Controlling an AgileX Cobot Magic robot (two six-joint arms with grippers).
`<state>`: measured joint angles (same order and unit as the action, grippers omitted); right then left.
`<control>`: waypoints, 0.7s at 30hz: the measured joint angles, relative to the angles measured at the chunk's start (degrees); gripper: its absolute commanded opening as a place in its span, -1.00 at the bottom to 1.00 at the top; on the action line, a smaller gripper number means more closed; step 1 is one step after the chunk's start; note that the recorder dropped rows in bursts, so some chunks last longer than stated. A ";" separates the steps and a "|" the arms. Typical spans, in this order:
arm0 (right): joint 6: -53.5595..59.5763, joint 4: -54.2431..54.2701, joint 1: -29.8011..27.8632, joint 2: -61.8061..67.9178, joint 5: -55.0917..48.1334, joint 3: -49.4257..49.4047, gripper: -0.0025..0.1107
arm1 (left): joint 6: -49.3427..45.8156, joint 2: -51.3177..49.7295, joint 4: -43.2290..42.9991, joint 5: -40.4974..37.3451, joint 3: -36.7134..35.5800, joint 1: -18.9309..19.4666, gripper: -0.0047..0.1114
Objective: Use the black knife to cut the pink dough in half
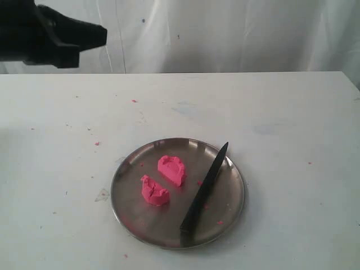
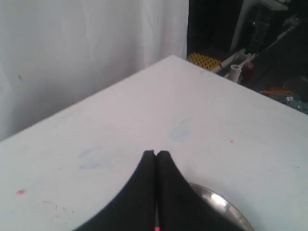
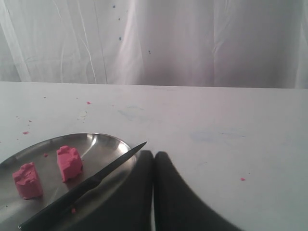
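Observation:
The pink dough lies as two separate pieces (image 1: pixel 172 170) (image 1: pixel 154 191) on a round steel plate (image 1: pixel 236 197); the right wrist view shows both pieces (image 3: pixel 70 162) (image 3: pixel 27 180). The black knife (image 1: pixel 205 188) rests loose across the plate's right side, its tip over the far rim. In the right wrist view the knife (image 3: pixel 82 190) lies just beside my right gripper (image 3: pixel 154 154), which is shut and empty. My left gripper (image 2: pixel 156 153) is shut with nothing held, raised above the table. The left arm (image 1: pixel 50 34) shows at the exterior view's top left.
Small pink crumbs (image 1: pixel 97 143) dot the white table around the plate. A white curtain (image 1: pixel 225 34) hangs behind the table's far edge. In the left wrist view the plate rim (image 2: pixel 216 199) peeks out, and clutter (image 2: pixel 240 62) lies beyond the table corner.

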<state>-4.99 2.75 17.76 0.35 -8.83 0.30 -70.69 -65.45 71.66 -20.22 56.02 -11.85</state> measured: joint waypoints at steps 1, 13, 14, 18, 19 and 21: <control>0.00 0.00 0.00 0.00 0.00 0.00 -0.96 | 0.00 1.30 0.00 -0.10 0.00 0.00 -0.92; 0.00 0.00 0.00 0.00 0.00 0.00 -0.96 | 0.00 24.16 0.00 3.97 -11.70 0.00 -0.92; 0.00 0.00 0.00 0.00 0.00 0.00 -0.96 | 0.00 26.74 0.00 4.41 -14.11 0.00 -0.92; 0.00 0.00 0.00 0.00 0.00 0.00 -0.96 | 0.00 36.29 0.00 5.27 -22.38 0.00 -0.92; 0.00 0.00 0.00 0.00 0.00 0.00 -0.96 | 0.00 38.47 0.00 6.51 -24.29 0.00 -0.92; 0.00 0.00 0.00 0.00 0.00 0.00 -0.96 | 0.00 41.72 -0.14 9.56 -27.67 0.00 -0.92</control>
<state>-4.99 2.75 17.76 0.35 -8.83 0.30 -70.69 -23.73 71.52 -10.66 28.35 -11.85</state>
